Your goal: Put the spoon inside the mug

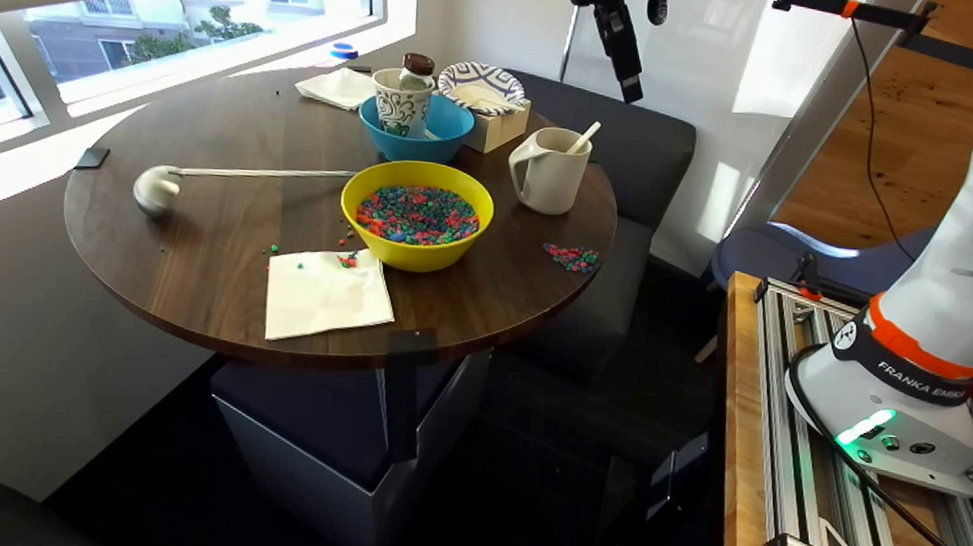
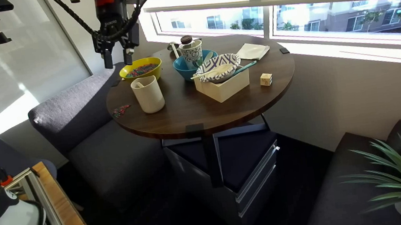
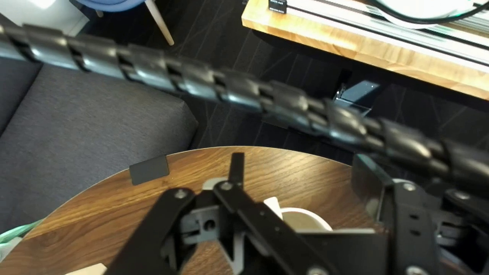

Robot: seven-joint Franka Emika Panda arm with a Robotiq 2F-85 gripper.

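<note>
The cream-white mug point(image 1: 549, 181) stands upright on the round wooden table in both exterior views point(image 2: 150, 97). The light spoon point(image 1: 583, 138) is inside the mug, leaning, with its handle sticking out above the rim. In an exterior view only the handle's end point(image 2: 140, 85) shows in the mug's mouth; the rest is hidden by the wall. My gripper point(image 2: 118, 58) is open and empty, raised above the table and apart from the mug. In the wrist view the gripper point(image 3: 301, 175) has its fingers wide apart. Part of the mug's rim point(image 3: 311, 214) and the spoon's tip point(image 3: 272, 205) show behind them.
A yellow bowl point(image 1: 415, 255) of coloured beads stands beside the mug. A teal-blue bowl point(image 1: 454, 125) holds a paper cup and bottle. A wooden box point(image 2: 226, 87) bears a patterned bowl. A long ladle point(image 1: 158, 190), napkins point(image 1: 326, 296) and loose beads point(image 1: 571, 257) lie on the table point(image 1: 222, 135).
</note>
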